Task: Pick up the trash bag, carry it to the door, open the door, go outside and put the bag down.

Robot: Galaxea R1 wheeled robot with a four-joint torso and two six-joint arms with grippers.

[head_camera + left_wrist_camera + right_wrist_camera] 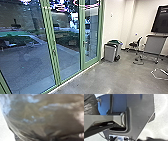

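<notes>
Looking through the left wrist camera, I get the trash bag (pixel 50 116) up close: dark, thin plastic, glossy with pale and bluish glints, creased toward its lower edge, its full outline cut off. A gathered, wrinkled piece of it also enters the right wrist view, beside my own dark plate (pixel 140 110) and jointed bar (pixel 104 120), which hide much of what lies behind them. I can't tell whether the left gripper or the right gripper is open or closed, nor which one has the bag.

From the head camera, I have the green-framed glass door (pixel 95 61) ahead, looking closed, with a lever handle (pixel 85 42) on its left side as I see it. More tall glass runs off to the left, where another handle (pixel 54 51) sits on an upright; reflections muddle the upper panes. Beyond the glass I make out grey paving (pixel 30 62) and a dark planted strip (pixel 17 40).

Inside, smooth, faintly mottled floor (pixel 107 77) spreads from the bottom of the frames over to the boxy grey bins (pixel 109 53) near the white wall (pixel 113 22). Farther right are a dark chair (pixel 134 44) and a grey wheeled stand (pixel 153 46). The black screen (pixel 161 20) is cut off, and so is a white tubular thing (pixel 160 77) I can't identify.
</notes>
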